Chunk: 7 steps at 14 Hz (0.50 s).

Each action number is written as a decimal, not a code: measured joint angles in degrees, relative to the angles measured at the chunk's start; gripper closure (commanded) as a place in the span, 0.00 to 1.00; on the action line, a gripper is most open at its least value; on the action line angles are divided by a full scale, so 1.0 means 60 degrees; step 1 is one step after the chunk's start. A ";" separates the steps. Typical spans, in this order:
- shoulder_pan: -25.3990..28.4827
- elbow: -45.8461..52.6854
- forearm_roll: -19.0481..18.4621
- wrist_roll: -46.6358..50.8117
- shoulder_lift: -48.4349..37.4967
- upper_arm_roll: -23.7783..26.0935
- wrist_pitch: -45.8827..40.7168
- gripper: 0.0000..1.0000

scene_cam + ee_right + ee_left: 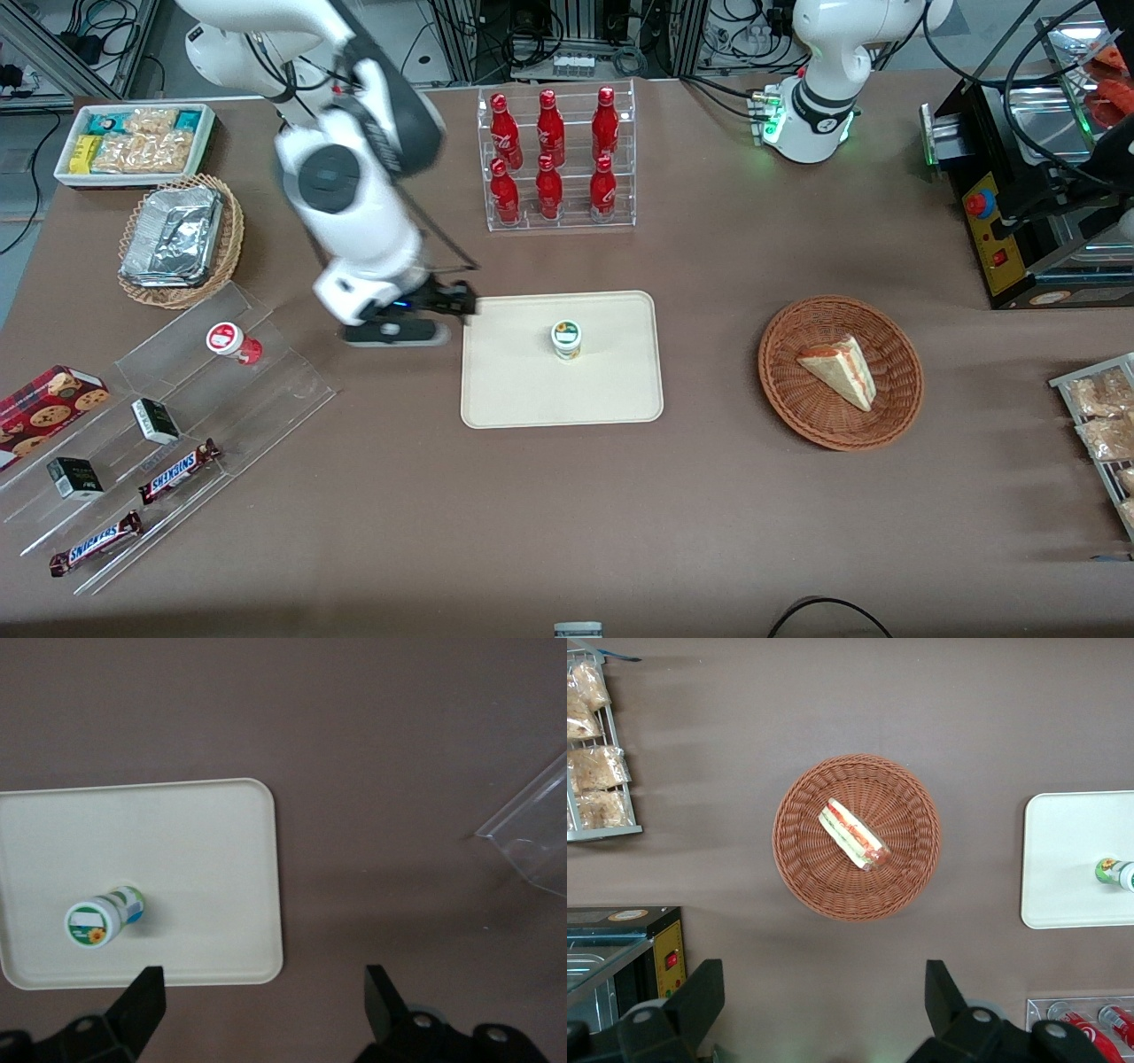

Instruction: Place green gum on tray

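The green gum (566, 339) stands upright on the cream tray (523, 390), near the tray's middle. It also shows in the right wrist view, green gum (103, 917) on the tray (204, 842), and at the edge of the left wrist view (1116, 873). My gripper (462, 303) hovers just off the tray's edge, toward the working arm's end of the table, apart from the bottle. Its fingers (145, 999) are spread wide open with nothing between them; bare brown tabletop lies under the gripper (264, 990).
A clear stepped stand (186, 390) holds a red-lidded bottle (232, 342), small boxes and Snickers bars. A clear rack of red bottles (555, 159) stands farther from the front camera than the tray. A wicker basket with a sandwich (840, 372) lies toward the parked arm's end.
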 measured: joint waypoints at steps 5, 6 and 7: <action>-0.2296 -0.0055 0.0004 -0.2395 -0.1103 -0.0013 -0.1831 0.00; -0.2758 -0.0007 0.0004 -0.2773 -0.1147 -0.0027 -0.2082 0.00; -0.3141 0.0071 0.0003 -0.3110 -0.1158 -0.0060 -0.2297 0.00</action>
